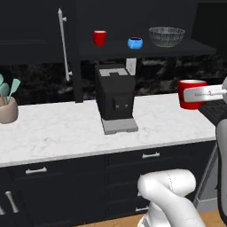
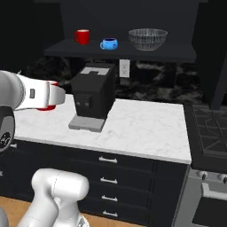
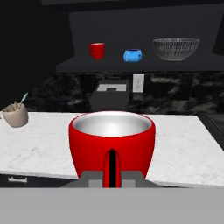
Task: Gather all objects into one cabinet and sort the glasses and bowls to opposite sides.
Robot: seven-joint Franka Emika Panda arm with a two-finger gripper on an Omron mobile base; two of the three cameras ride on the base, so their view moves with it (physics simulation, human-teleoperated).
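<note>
The claw (image 3: 113, 177) is clamped on a red cup (image 3: 112, 142), held above the counter (image 1: 66, 128). Ahead and above it, the cabinet (image 1: 146, 48) shelf holds another cup (image 1: 99, 37); lifting carelessly could clip the coffee machine (image 1: 115, 95) or that shelf edge

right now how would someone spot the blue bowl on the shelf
Find the black coffee machine on the marble counter and look up to the open cabinet shelf. The small blue bowl sits mid-shelf, between a red cup and a wide glass bowl.
</note>
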